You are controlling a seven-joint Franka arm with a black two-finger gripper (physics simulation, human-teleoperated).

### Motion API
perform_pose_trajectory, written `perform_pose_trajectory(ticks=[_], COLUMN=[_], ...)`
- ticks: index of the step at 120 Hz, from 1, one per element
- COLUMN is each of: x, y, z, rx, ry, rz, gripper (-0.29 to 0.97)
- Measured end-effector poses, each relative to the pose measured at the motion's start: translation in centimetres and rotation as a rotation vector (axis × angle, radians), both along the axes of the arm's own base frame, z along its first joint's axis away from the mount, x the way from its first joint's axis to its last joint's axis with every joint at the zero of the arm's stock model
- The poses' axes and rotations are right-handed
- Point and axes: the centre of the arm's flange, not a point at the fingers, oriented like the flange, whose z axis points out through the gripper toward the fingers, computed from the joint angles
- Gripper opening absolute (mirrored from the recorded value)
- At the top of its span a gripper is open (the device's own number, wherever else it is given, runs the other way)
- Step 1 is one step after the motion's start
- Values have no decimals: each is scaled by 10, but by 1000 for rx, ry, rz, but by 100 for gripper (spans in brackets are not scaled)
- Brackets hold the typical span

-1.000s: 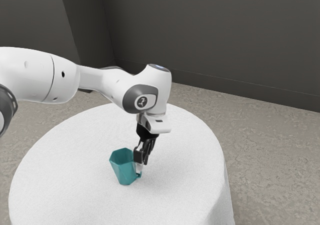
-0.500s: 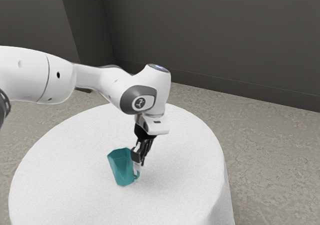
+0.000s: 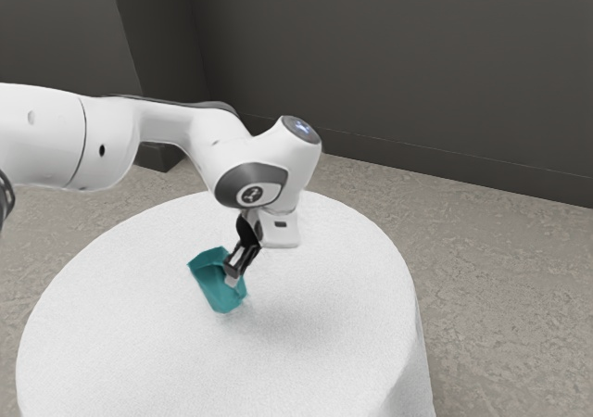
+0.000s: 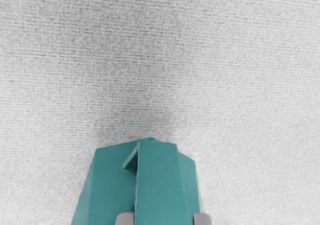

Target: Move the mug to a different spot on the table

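Mug (image 3: 213,289), teal and faceted, sits in the gripper (image 3: 233,271) over the round white-clothed desk (image 3: 352,343), toward the exterior view's left of the desk's centre. It is tilted, with the open rim leaning toward the exterior view's left and the base swung lower right. Whether the base touches the cloth cannot be told. The gripper is clamped on the mug at its right side in the exterior view. In the wrist view, two grey finger pads (image 4: 125,219) flank the raised ridge running down the mug's wall, one on each side. Beyond the mug there, a soft shadow lies on the cloth. The white arm (image 3: 139,148) comes in from the exterior view's left, with the wrist bent down over the mug. Grey floor (image 3: 500,250) surrounds the desk.
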Motion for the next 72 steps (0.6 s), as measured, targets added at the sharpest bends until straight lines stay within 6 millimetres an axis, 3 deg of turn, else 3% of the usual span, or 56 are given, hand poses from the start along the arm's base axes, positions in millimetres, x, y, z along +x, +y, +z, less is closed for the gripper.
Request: perform_pose_trajectory(ticks=[46, 72], x=[0, -2], y=[37, 37], z=[-14, -37], rx=[112, 136], ry=[41, 83], rz=[63, 77], gripper=[-2, -2])
